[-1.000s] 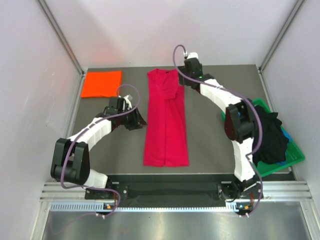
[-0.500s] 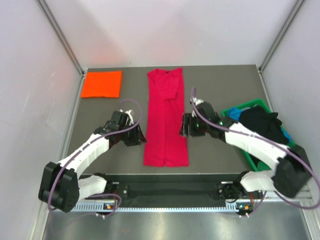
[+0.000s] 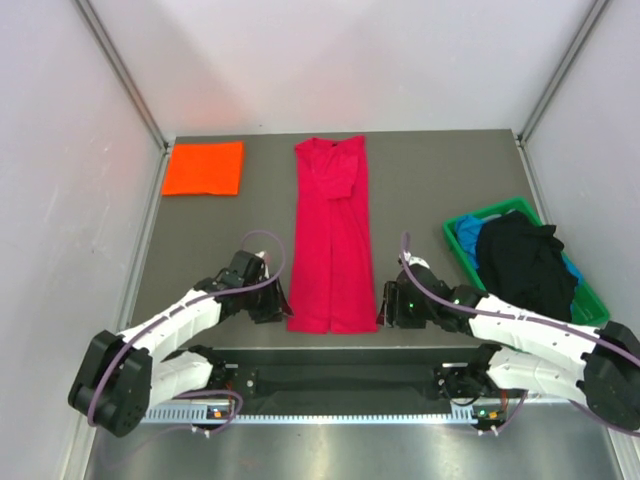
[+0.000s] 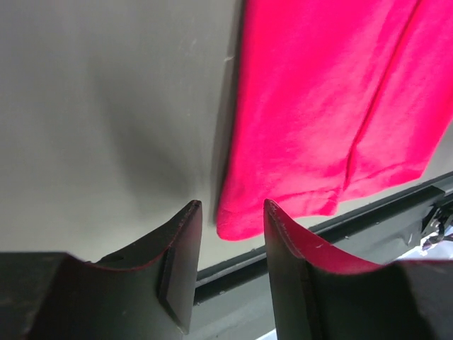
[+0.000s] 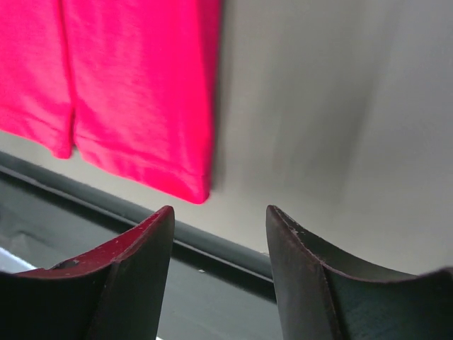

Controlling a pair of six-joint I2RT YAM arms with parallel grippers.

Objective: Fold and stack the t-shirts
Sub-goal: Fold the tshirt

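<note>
Both arms pulled back to the near edge of the tabletop (image 3: 430,180). right gripper (image 3: 384,308) was up at the collar by the far edge a second ago and now sits low at the near right corner of the red t-shirt (image 3: 333,235). left gripper (image 3: 283,306) slid from alongside the shirt's mid-length down to its near left corner. Shirt itself hasn't shifted.

Left wrist view: fingers (image 4: 182,241) spread, nothing pinched. The shirt's corner hem sits in the gap just past the tips; can't tell if it touches them.

Right wrist view: fingers (image 5: 301,255) spread wider, empty. The shirt corner lies ahead of the gap, off toward one finger, with bare tabletop ahead of the other.

Only the wrist views show the hem detail, with the two folded-in sides meeting at a centre seam and the dark rail just beyond the hem. Only the top view shows the whole layout:
- red shirt is a long narrow strip down the tabletop's middle, collar toward the far edge
- orange t-shirt (image 3: 204,168) folded flat at the far left corner
- green bin (image 3: 455,235) at the right edge, holding a heaped black t-shirt (image 3: 525,265) and a blue t-shirt (image 3: 468,232)
</note>
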